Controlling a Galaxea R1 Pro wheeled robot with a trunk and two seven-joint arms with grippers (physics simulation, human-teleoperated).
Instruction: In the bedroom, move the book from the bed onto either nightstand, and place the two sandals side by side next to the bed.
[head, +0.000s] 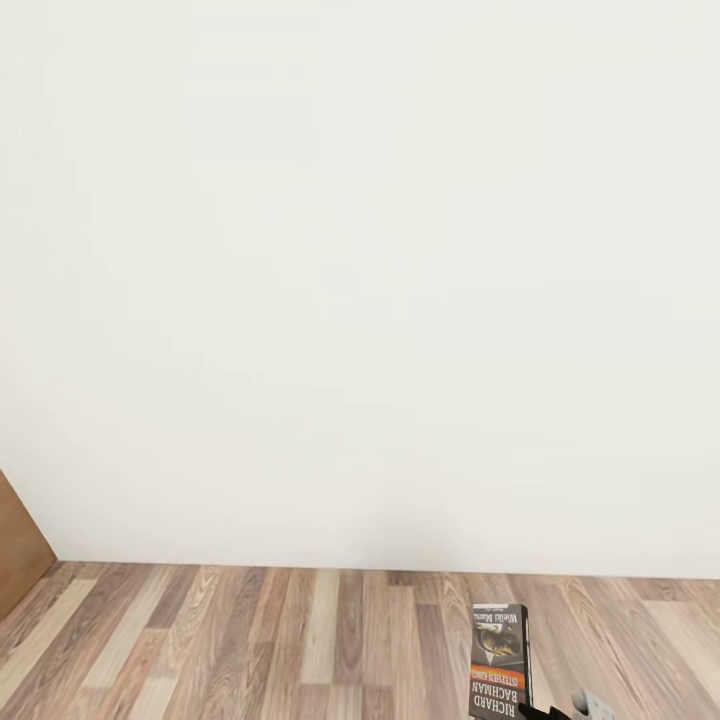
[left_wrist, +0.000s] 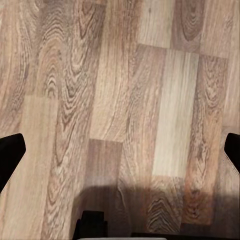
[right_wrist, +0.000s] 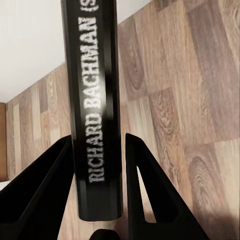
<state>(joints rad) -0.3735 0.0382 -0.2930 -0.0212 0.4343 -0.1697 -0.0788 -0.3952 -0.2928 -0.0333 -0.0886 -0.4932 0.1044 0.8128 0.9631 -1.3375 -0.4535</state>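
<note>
White "RICHARD BACHMAN" lettering runs down the book (right_wrist: 96, 115) clamped in the right hand (right_wrist: 97, 200); left hand (left_wrist: 120, 150) spread wide over floor (left_wrist: 120, 90).

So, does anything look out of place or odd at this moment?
Nothing looks damaged or spilled. The book is off any furniture, clamped spine-out between the right end effector's fingers above the wood floor, facing a bare white wall. The left end effector hangs open over bare planks.
</note>
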